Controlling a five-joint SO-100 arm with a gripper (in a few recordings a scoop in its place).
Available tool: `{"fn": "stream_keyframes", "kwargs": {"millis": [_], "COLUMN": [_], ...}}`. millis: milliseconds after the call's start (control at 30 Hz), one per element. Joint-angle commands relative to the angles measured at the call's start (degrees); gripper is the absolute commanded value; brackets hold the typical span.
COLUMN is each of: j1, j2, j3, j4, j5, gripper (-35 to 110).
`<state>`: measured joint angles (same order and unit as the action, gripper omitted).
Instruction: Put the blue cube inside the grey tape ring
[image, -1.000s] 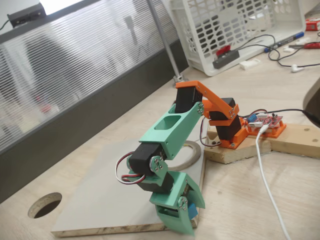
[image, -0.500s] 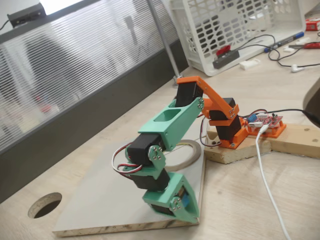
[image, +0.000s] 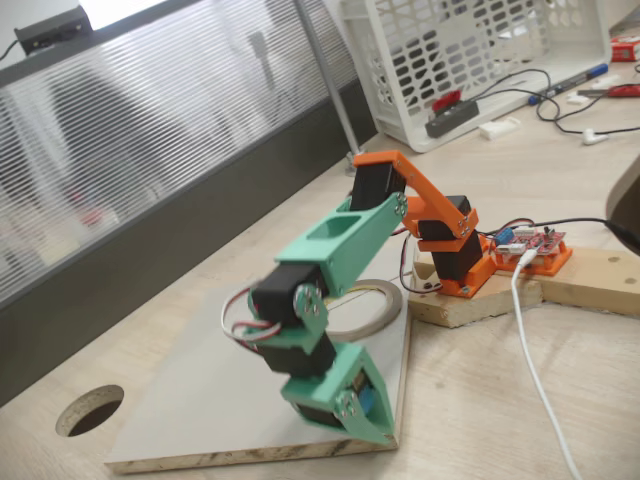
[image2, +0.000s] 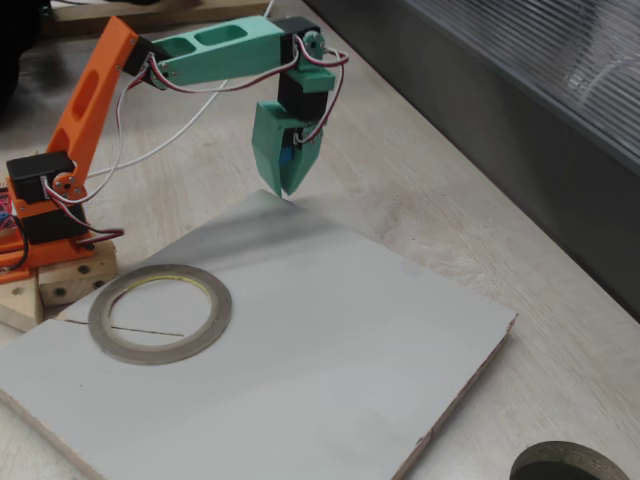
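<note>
The blue cube (image2: 289, 159) is showing as a sliver between the hand's (image2: 285, 185) jaws, mostly hidden. Behind the hand, the arm is covering part of the grey tape ring (image: 378, 305).

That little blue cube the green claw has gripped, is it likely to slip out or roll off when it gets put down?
Probably not roll: the blue cube has flat faces and should sit still on the grey board. It looks light, though the gripper still holds it low at the board. It is small between the fingers, so a slip seems possible.
</note>
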<state>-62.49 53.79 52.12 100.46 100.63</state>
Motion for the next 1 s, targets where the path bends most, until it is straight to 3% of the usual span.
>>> {"fn": "stream_keyframes", "kwargs": {"millis": [0, 500, 700, 967], "j1": [-0.5, 0.7, 19.2, 52.2], "j2": [10.5, 20.9, 32.0, 42.3], "j3": [-0.3, 1.8, 15.2, 30.1], "j4": [0.3, 0.9, 0.1, 0.1], "j5": [0.9, 0.6, 0.4, 0.3], "gripper": [2, 2, 2, 2]}}
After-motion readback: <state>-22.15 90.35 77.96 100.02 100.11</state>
